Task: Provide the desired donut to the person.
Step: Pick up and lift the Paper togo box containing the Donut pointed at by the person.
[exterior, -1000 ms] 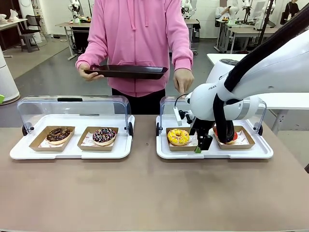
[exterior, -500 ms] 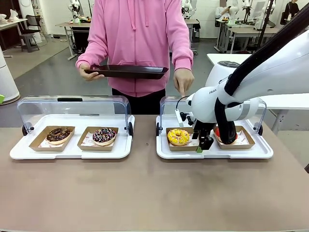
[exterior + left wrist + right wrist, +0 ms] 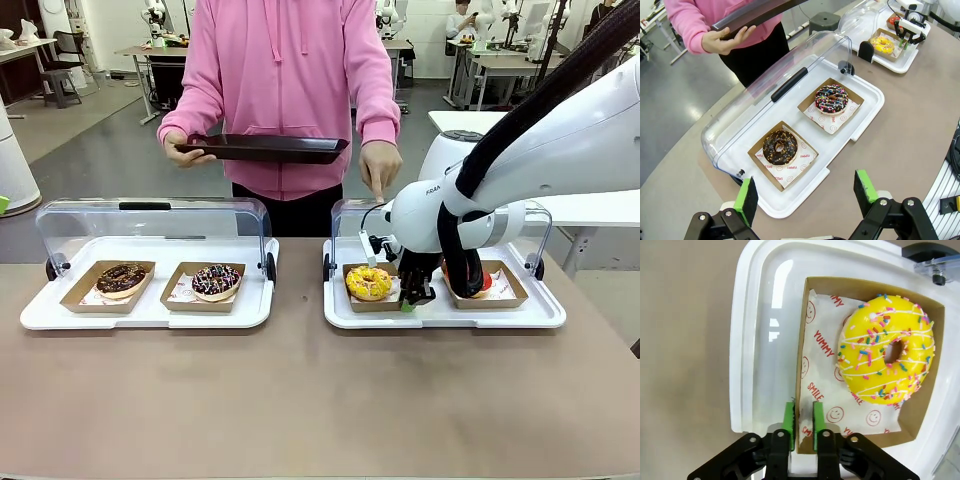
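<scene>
Now, our left gripper (image 3: 805, 192) hangs wide open. The yellow sprinkled donut (image 3: 865, 365) sits in its cardboard tray (image 3: 801, 340), whose wall the right gripper (image 3: 802, 412) straddles narrowly; clamped or not, we cannot tell. It looks like the grasp step. Next, a lift toward the person (image 3: 290, 80) and the black serving tray (image 3: 265, 148).

The brown table (image 3: 300, 400) bears a white left tray (image 3: 150, 318); beside it, apart, a white right tray (image 3: 450, 320).

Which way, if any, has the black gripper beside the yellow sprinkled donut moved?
Yes: the right gripper edged down, closer to the brown cardboard tray holding the yellow sprinkled donut.
</scene>
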`<state>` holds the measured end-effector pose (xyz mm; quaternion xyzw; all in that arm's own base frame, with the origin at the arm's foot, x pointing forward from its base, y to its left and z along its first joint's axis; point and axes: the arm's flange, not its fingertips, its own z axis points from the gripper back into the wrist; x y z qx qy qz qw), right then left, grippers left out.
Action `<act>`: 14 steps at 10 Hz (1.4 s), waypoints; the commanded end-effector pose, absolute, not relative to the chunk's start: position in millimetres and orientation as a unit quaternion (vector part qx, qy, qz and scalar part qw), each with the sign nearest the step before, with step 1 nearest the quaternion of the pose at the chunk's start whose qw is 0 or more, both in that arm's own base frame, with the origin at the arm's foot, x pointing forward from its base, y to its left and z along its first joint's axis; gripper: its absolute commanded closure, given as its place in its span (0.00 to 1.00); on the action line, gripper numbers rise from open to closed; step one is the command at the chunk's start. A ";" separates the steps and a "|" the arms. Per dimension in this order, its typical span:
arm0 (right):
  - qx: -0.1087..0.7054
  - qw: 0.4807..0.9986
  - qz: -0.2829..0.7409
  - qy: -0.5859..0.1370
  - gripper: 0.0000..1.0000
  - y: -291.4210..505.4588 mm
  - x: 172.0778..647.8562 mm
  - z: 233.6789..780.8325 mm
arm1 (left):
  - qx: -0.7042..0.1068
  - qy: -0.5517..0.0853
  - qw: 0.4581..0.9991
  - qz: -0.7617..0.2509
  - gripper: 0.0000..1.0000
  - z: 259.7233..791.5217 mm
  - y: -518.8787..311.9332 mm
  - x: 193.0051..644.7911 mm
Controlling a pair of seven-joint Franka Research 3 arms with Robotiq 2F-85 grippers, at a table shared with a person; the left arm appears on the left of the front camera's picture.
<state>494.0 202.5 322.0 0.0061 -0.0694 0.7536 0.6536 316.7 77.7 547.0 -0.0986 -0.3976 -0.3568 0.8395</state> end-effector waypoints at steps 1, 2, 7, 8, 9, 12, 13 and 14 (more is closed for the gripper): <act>0.001 0.655 0.754 -0.056 1.00 203.6 495.1 322.2 | -0.101 -0.397 0.840 -0.356 0.00 546.5 79.1 316.6; 0.002 0.650 0.758 -0.060 1.00 202.0 486.5 326.4 | -0.101 -0.397 0.840 -0.356 0.00 546.5 79.1 316.6; -0.020 0.642 0.762 -0.082 1.00 166.7 392.7 380.4 | -0.101 -0.397 0.840 -0.356 0.00 546.5 79.1 316.6; -0.030 0.629 0.771 -0.096 1.00 156.7 364.6 393.8 | -0.101 -0.397 0.840 -0.356 0.00 546.5 79.1 316.6; -0.045 0.611 0.783 -0.110 1.00 151.1 336.8 405.2 | -0.101 -0.397 0.840 -0.356 0.00 546.5 79.1 316.6; -0.062 0.556 0.814 -0.153 1.00 127.1 273.5 455.1 | -0.101 -0.397 0.840 -0.356 0.00 546.5 79.1 316.6; -0.056 0.558 0.810 -0.171 1.00 115.5 264.9 477.7 | -0.101 -0.397 0.840 -0.356 0.00 546.5 79.1 316.6; -0.050 0.559 0.807 -0.184 1.00 105.0 259.3 498.4 | -0.101 -0.397 0.840 -0.356 0.00 546.5 79.1 316.6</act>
